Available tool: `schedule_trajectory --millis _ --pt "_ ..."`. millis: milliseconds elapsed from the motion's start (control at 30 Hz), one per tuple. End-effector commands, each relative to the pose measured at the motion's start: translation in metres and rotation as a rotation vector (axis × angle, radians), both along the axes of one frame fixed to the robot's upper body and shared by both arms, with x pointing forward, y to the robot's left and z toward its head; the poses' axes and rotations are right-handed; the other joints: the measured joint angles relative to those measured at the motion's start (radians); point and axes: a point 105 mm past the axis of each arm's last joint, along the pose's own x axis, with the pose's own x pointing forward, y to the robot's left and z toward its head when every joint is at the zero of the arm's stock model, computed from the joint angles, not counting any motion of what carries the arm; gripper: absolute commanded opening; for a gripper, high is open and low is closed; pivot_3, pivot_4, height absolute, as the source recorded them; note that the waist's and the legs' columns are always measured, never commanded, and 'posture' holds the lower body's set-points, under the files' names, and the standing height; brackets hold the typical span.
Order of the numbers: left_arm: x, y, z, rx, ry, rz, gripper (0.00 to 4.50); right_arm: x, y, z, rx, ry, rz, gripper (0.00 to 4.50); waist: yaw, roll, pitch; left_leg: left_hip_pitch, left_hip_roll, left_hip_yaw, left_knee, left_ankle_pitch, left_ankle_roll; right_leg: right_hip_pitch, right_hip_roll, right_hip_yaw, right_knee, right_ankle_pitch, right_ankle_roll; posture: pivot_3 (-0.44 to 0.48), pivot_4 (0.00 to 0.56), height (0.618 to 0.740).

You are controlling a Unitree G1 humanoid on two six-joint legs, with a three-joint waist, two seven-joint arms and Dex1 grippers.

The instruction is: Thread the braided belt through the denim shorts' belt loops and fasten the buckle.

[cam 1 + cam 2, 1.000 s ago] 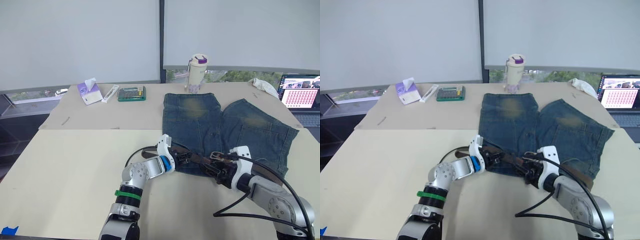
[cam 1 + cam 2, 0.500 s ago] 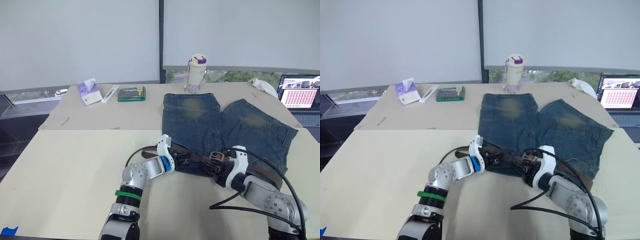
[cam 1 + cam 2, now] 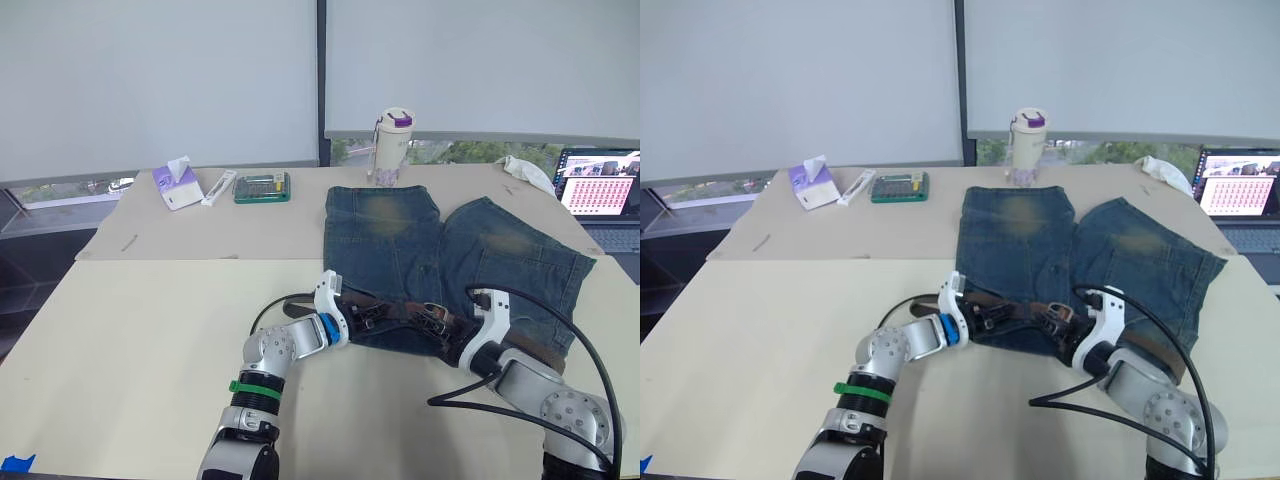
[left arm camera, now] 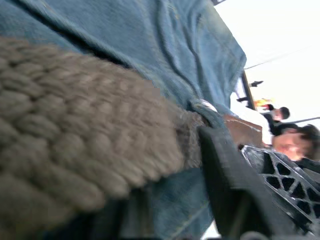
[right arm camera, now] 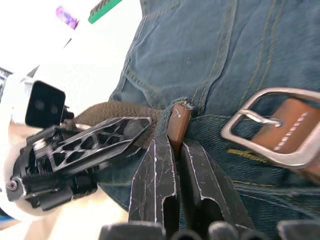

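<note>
The denim shorts (image 3: 450,250) lie flat on the table with the waistband toward me. The braided belt (image 3: 398,311) runs along that waistband, and its silver buckle (image 5: 252,127) lies on the denim. My right gripper (image 5: 172,142) is shut on the belt's brown leather tip (image 5: 178,124), just beside the buckle. My left gripper (image 3: 366,312) is at the waistband's left part and stands open, with the braided strap (image 4: 85,150) lying between its fingers (image 4: 232,192). A belt loop (image 4: 211,115) crosses the strap just ahead of it.
At the table's far side stand a tissue pack (image 3: 178,185), a green box (image 3: 264,187) and a cup with a purple lid (image 3: 393,145). A white cloth (image 3: 530,172) and a laptop (image 3: 600,190) are at the far right. Black cables (image 3: 500,400) loop over my right arm.
My right gripper has shut on the belt's tip. My left gripper has opened around the strap without moving away.
</note>
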Motion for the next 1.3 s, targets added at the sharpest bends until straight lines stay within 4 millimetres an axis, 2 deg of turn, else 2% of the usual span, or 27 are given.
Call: schedule_trajectory --millis 33,100,167,267,333,433,533,633,667,733,800,933,1133,1233,1300 --pt "-0.002 -0.001 0.006 -0.023 -0.012 -0.046 3.06 -0.003 -0.014 0.019 0.057 -0.063 -0.063 0.00 -0.001 0.000 0.000 0.000 0.000 0.000 0.000 0.000 0.000 0.000 0.000 0.000 0.000 0.000 0.000 0.000 0.150 0.740" --pt "-0.002 0.002 0.007 -0.041 -0.010 -0.056 3.70 -0.005 -0.022 0.020 0.069 -0.055 -0.088 0.00 -0.001 0.000 0.000 0.000 0.000 0.000 0.000 0.000 0.000 0.000 0.000 0.000 0.000 0.000 0.000 0.000 0.150 0.740" --pt "-0.006 0.009 0.008 -0.050 -0.016 -0.085 4.37 -0.010 -0.044 0.020 0.030 -0.051 -0.140 0.00 0.001 0.000 0.000 0.000 0.000 0.001 0.000 0.000 0.000 0.000 0.000 0.000 0.000 0.000 0.000 0.000 0.150 0.740" --pt "-0.014 0.019 0.015 -0.105 -0.013 -0.140 4.37 -0.019 -0.066 0.030 0.018 -0.073 -0.178 0.00 -0.005 -0.001 0.001 0.000 0.000 0.005 0.000 0.000 0.001 0.000 0.000 0.000 0.000 0.000 0.000 0.000 0.150 0.740" --pt "-0.022 0.027 0.027 -0.181 -0.034 -0.193 4.37 -0.024 -0.076 0.044 0.041 -0.113 -0.188 0.00 -0.014 -0.001 0.001 -0.001 0.001 0.007 0.000 -0.001 0.002 0.000 0.001 0.001 0.000 0.000 0.000 0.000 0.150 0.740" --pt "-0.036 0.034 0.047 -0.283 -0.076 -0.280 4.37 -0.029 -0.080 0.062 0.086 -0.167 -0.177 0.00 -0.022 -0.001 0.001 -0.004 0.003 0.008 -0.001 -0.001 0.003 0.000 0.002 0.002 0.001 -0.001 0.000 0.000 0.150 0.740" --pt "-0.055 0.033 0.072 -0.422 -0.102 -0.396 4.37 -0.031 -0.067 0.085 0.184 -0.238 -0.116 0.00 -0.021 -0.001 0.001 -0.006 0.003 0.008 -0.001 -0.001 0.003 0.000 0.002 0.001 0.001 -0.002 0.001 0.000 0.150 0.740" --pt "-0.061 0.025 0.087 -0.518 -0.082 -0.445 4.37 -0.030 -0.037 0.093 0.271 -0.250 -0.028 0.00 -0.019 -0.001 0.001 -0.006 0.003 0.009 0.000 -0.001 0.003 0.000 0.002 0.002 0.001 -0.003 0.002 0.000 0.150 0.740" --pt "-0.062 0.022 0.091 -0.541 -0.075 -0.451 4.37 -0.030 -0.030 0.094 0.290 -0.246 -0.013 0.00 -0.018 -0.001 0.001 -0.006 0.003 0.008 0.000 -0.001 0.003 0.000 0.002 0.002 0.001 -0.003 0.002 0.000 0.150 0.740" --pt "-0.051 0.010 0.096 -0.604 -0.018 -0.390 4.37 -0.026 -0.007 0.097 0.351 -0.250 0.030 0.00 -0.016 -0.001 0.001 -0.007 0.003 0.008 0.001 -0.001 0.003 0.000 0.002 0.002 0.001 -0.005 0.005 0.000 0.150 0.740" --pt "-0.044 0.003 0.096 -0.633 0.027 -0.341 4.37 -0.024 0.005 0.101 0.395 -0.254 0.047 0.00 -0.016 -0.002 0.001 -0.007 0.003 0.008 0.001 -0.001 0.003 0.000 0.001 0.002 0.001 -0.005 0.006 0.000 0.150 0.740" --pt "-0.025 0.001 0.098 -0.700 0.095 -0.203 4.37 -0.023 0.013 0.101 0.443 -0.253 0.044 0.00 -0.017 -0.001 0.001 -0.008 0.004 0.008 0.001 -0.001 0.002 -0.001 0.001 0.003 0.001 -0.004 0.004 0.000 0.150 0.740" --pt "-0.013 0.002 0.093 -0.725 0.174 -0.115 4.37 -0.025 0.018 0.100 0.474 -0.249 0.042 0.00 -0.014 -0.001 0.001 -0.008 0.003 0.008 0.001 -0.001 0.002 -0.001 0.000 0.003 0.001 -0.001 0.000 0.000 0.150 0.740" --pt "-0.020 0.000 0.100 -0.730 0.146 -0.168 3.57 -0.027 0.019 0.096 0.457 -0.233 0.043 0.00 -0.015 0.000 0.001 -0.008 0.002 0.008 0.002 -0.001 0.002 -0.001 0.001 0.003 0.000 -0.001 0.000 0.000 0.150 0.740" --pt "-0.026 0.001 0.103 -0.706 0.098 -0.205 3.57 -0.026 0.018 0.093 0.439 -0.225 0.033 0.00 -0.016 0.000 0.001 -0.008 0.002 0.009 0.002 -0.001 0.002 -0.001 0.001 0.003 0.000 -0.001 0.000 0.000 0.150 0.740"
